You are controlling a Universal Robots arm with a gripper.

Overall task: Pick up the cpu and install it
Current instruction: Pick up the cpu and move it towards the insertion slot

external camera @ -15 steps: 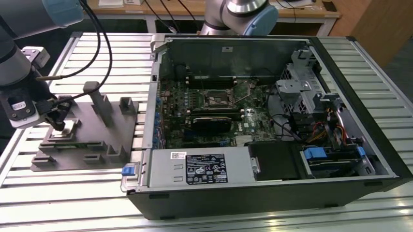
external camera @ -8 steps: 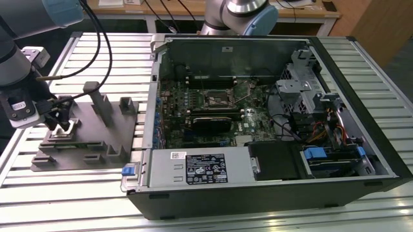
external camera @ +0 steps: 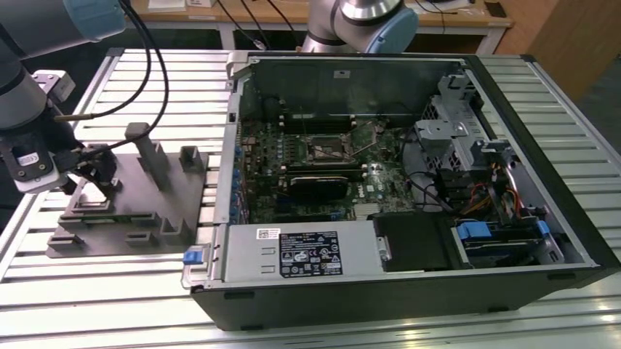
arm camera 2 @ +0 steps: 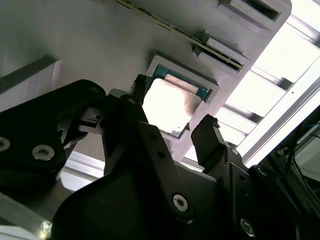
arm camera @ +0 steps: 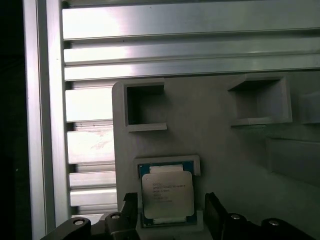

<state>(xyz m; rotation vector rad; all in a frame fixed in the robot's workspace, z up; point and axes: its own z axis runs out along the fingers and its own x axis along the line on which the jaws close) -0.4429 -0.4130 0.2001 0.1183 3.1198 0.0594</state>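
Note:
The cpu is a flat square chip with a shiny metal top, lying in a shallow pocket of the grey plastic fixture. In the second wrist view the cpu sits between two black fingers. My gripper hangs low over the fixture at the exterior view's left. It is open, with one finger on each side of the chip and small gaps showing in the first wrist view. The empty square socket lies on the motherboard inside the open computer case.
The fixture carries several upright posts and empty pockets near my gripper. It rests on a slatted aluminium table. Inside the case a black block sits below the socket, with drive cages and cables toward the exterior view's right.

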